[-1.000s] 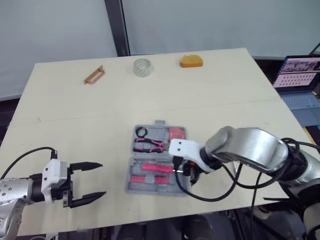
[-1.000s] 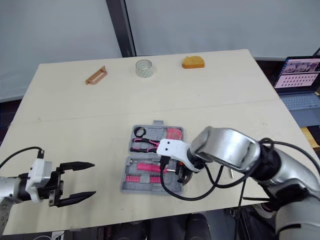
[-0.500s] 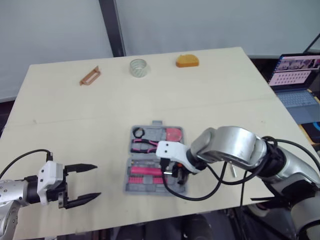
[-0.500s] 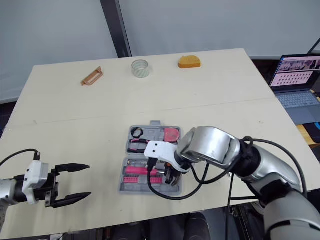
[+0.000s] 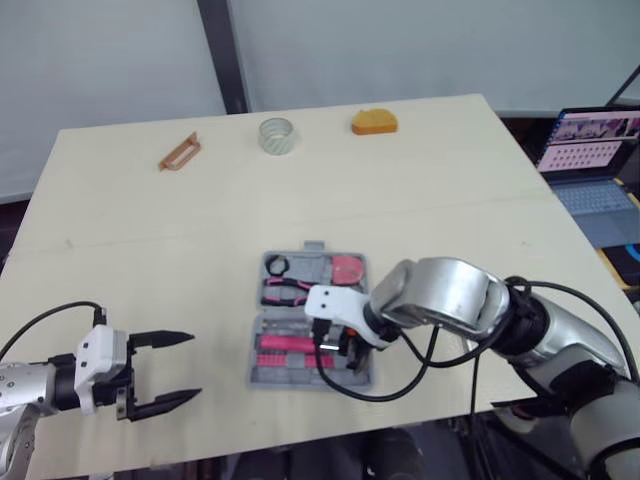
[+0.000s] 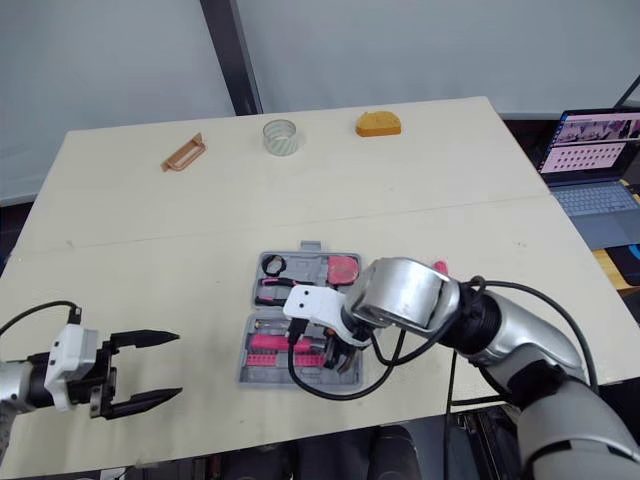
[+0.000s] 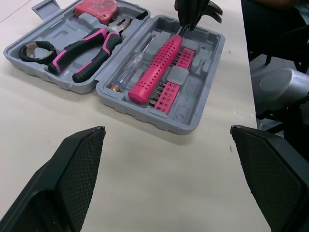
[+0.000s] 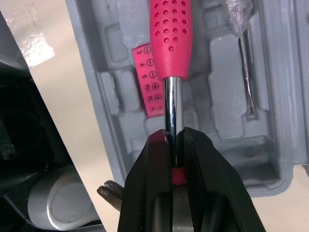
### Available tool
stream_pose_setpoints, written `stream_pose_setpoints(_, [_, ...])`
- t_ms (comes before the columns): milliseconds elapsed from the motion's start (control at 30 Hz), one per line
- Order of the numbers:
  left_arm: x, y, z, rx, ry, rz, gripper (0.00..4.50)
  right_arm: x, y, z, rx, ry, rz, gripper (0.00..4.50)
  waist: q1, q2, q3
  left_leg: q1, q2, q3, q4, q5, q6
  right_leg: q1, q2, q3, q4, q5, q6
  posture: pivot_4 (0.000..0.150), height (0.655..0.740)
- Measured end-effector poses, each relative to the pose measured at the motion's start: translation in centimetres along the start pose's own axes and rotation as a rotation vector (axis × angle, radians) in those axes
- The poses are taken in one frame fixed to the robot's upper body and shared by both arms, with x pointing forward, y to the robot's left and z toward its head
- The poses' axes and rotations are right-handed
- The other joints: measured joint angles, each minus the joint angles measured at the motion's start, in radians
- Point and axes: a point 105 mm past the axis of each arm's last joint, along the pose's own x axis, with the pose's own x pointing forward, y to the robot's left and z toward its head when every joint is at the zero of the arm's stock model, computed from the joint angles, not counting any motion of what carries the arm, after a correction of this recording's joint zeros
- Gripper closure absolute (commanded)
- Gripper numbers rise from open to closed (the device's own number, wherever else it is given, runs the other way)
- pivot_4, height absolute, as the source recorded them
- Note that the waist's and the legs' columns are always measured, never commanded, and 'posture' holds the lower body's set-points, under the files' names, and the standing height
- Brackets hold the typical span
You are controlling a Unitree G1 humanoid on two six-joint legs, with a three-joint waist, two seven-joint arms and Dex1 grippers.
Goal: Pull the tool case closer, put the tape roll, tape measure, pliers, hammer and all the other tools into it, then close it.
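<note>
- We judge the step in hand to be seating the hammer (image 7: pixel 155 67). Its pink handle lies slantwise in the near half of the open tool case (image 7: pixel 195 92), which sits on the counter (image 5: pixel 420 200) close to its near edge.
- The right end effector (image 8: pixel 172 140) pinches the hammer's bare metal shaft just below the head. The head seems to hang at or past the case's rim; we cannot tell whether it sits in its recess.
- The next move, as we see it, calls for settling the head down into the tray and then letting go without dragging the handle back out.
- The left end effector (image 5: pixel 180 366) hovers spread wide and empty, well apart from the case on its left side.
- The pliers (image 7: pixel 89 48) and a pink tape measure (image 7: pixel 96 7) lie in the far half, and a thin screwdriver (image 7: pixel 130 67) lies beside the handle.
- The tape roll (image 5: pixel 276 134) stands at the far side of the counter, between a brown handle-like piece (image 5: pixel 181 152) and an orange object (image 5: pixel 374 121). All three call for a long reach.
- The lid cannot close until the hammer lies flat.
</note>
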Motion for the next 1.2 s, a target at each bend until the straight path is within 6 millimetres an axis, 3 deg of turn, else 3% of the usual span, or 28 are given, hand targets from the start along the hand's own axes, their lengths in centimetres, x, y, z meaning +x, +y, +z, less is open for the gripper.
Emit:
stream_pose_setpoints(733, [-0.5,-0.3,-0.3,0.003,0.015,0.021,0.0,1.3,-0.7,0.8,-0.009,-0.034,-0.014,4.41,0.0,0.0,0.0,0.0,0.0,0.0,0.0,0.0,0.0,0.0,0.0,0.0,0.001,0.0,0.0,0.15,0.74])
stream_pose_setpoints(833, [-0.5,-0.3,-0.3,0.008,0.014,0.021,0.0,1.4,-0.8,0.7,-0.019,-0.033,-0.017,3.27,0.0,0.0,0.0,0.0,0.0,0.0,0.0,0.0,0.0,0.0,0.0,0.0,0.001,0.0,0.0,0.15,0.74])
stream_pose_setpoints(967, [-0.5,-0.3,-0.3,0.008,0.015,0.021,0.0,1.4,-0.7,0.4,-0.035,-0.034,0.0,1.35,0.0,0.0,0.0,0.0,0.0,0.0,0.0,0.0,0.0,0.0,0.0,0.0,0.001,0.0,0.0,0.15,0.74])
stream_pose_setpoints(1100, [-0.5,-0.3,-0.4,0.006,0.016,0.022,0.0,0.5,-0.5,0.5,-0.05,-0.052,0.0,1.35,0.0,0.0,0.0,0.0,0.0,0.0,0.0,0.0,0.0,0.0,0.0,0.0,0.001,0.0,0.0,0.15,0.74])
stream_pose_setpoints(1200, [-0.5,-0.3,-0.3,0.007,0.015,0.025,0.0,-1.5,-0.6,1.7,-0.057,-0.143,-0.021,1.35,0.001,-0.001,0.0,0.0,0.0,0.0,0.0,0.0,0.0,0.0,0.0,0.0,0.001,0.0,0.0,0.15,0.74])
